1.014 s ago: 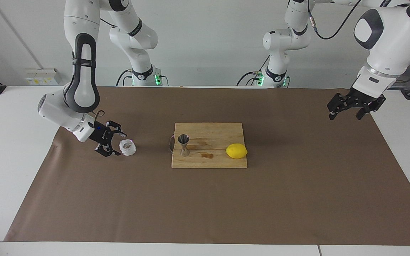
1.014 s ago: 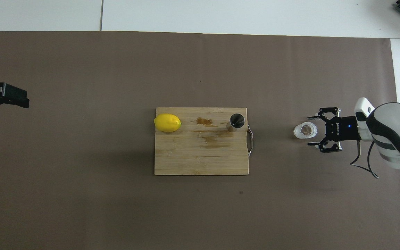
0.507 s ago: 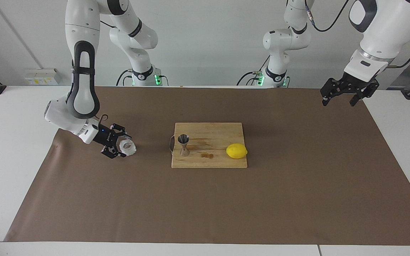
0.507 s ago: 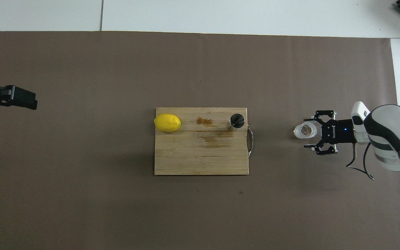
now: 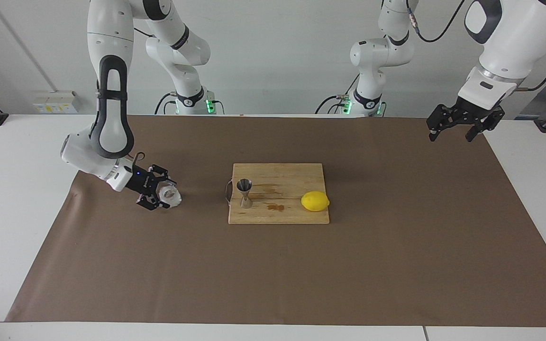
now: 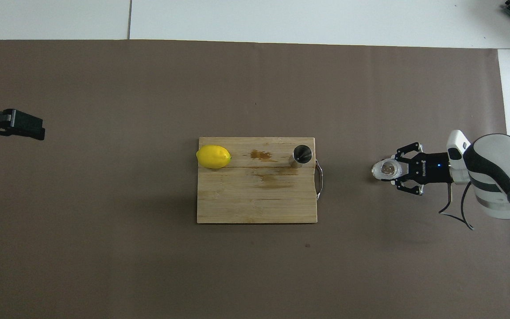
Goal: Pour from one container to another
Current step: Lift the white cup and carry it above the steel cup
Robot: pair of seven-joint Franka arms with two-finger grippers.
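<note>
The whitish crinkled cup (image 5: 171,194) stands on the brown mat toward the right arm's end of the table, apart from the cutting board. My right gripper (image 5: 161,195) lies low and sideways, its fingers closed around the cup; the overhead view shows the cup (image 6: 385,169) between the tips of the right gripper (image 6: 394,170). The steel jigger (image 5: 244,193) stands upright on the board's corner nearest the cup, and it also shows from above (image 6: 301,155). My left gripper (image 5: 449,137) hangs open and empty in the air over the mat's edge at the left arm's end.
A wooden cutting board (image 5: 296,215) with a metal handle lies mid-table, bearing a brown stain. A yellow lemon (image 5: 314,201) lies on it toward the left arm's end. The brown mat (image 5: 273,274) covers most of the table.
My right gripper has slid up to the cup and closed its fingers around it; the cup has shifted slightly. My left arm rose a second ago and has since held still.
</note>
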